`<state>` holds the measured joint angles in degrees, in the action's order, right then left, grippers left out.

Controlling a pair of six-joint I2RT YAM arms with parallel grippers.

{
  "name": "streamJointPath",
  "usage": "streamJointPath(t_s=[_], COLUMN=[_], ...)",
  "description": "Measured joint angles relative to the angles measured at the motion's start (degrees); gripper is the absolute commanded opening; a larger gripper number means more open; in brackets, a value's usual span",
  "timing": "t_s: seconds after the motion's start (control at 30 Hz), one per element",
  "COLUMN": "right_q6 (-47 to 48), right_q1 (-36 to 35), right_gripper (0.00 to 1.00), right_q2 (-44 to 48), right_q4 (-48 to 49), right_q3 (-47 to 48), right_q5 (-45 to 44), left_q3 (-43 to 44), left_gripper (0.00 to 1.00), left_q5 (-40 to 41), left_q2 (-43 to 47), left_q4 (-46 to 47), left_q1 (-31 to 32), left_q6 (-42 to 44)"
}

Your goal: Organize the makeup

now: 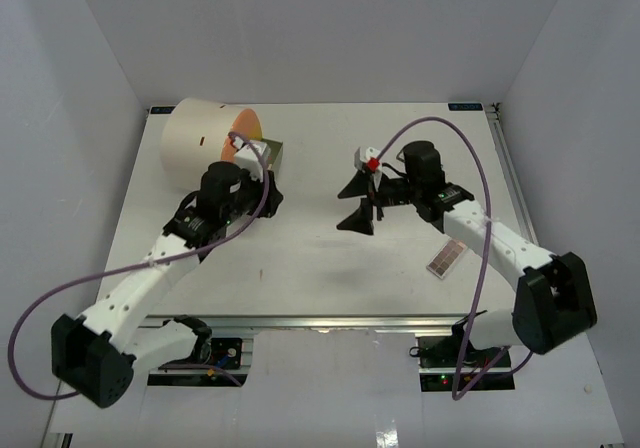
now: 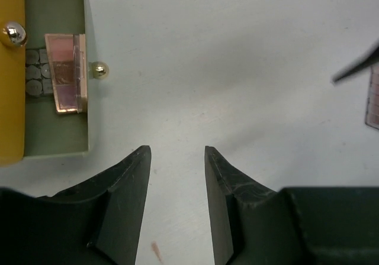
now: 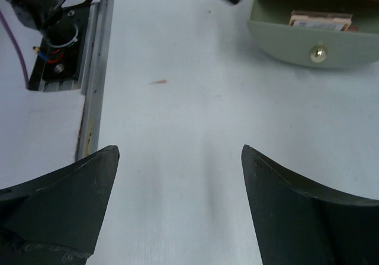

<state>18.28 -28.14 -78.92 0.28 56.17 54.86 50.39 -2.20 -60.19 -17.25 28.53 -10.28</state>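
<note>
Pink eyeshadow palette (image 2: 66, 73) lies inside the pulled-out green drawer (image 2: 56, 136) | second palette (image 1: 447, 258) flat on white table (image 1: 320, 273), just beside right arm | left gripper (image 2: 176, 154) jaws parted, holding nothing | right gripper (image 3: 179, 155) jaws spread wide, holding nothing

Laboratory robot cell: plain white walls (image 1: 330, 28) enclosing a white table (image 1: 300, 268), with two cabled arms (image 1: 150, 273) mounted at an aluminium rail (image 1: 330, 322) along the frame's lower edge
</note>
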Motion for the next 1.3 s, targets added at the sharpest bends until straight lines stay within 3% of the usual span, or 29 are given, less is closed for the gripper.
streamJointPath(t_s=[0.2, 0.33, 0.57, 0.67, 0.93, 1.3], right_q6=[-0.06, -2.47, -4.48, -4.59, -4.6, -4.63], right_q1=[8.69, 14.76, 15.44, 15.52, 16.97, 17.6], right_gripper=[0.9, 0.9, 0.9, 0.9, 0.9, 0.9], right_q2=[11.2, 13.29, 11.94, 11.8, 11.79, 11.73], right_q4=[1.93, 5.98, 7.35, 7.42, 7.47, 7.54], right_q3=[-8.8, -10.66, -11.07, -11.07, -11.09, -11.07], right_q5=[5.73, 9.62, 12.62, 12.92, 13.06, 13.34], left_q3=[13.71, 17.34, 17.73, 18.62, 20.73, 22.73], left_gripper=[0.49, 0.49, 0.55, 0.64, 0.68, 0.78], left_q5=[6.47, 10.22, 11.38, 12.06, 14.28, 16.9], left_q2=[-18.63, -25.76, -27.65, -28.76, -35.99, -37.28], left_q4=[-5.99, -9.03, -11.76, -11.66, -10.63, -10.21], left_q1=[0.0, -0.1, -0.3, -0.31, -0.58, -1.49], left_q6=[2.2, 4.03, 6.37, 7.36, 8.95, 9.03])
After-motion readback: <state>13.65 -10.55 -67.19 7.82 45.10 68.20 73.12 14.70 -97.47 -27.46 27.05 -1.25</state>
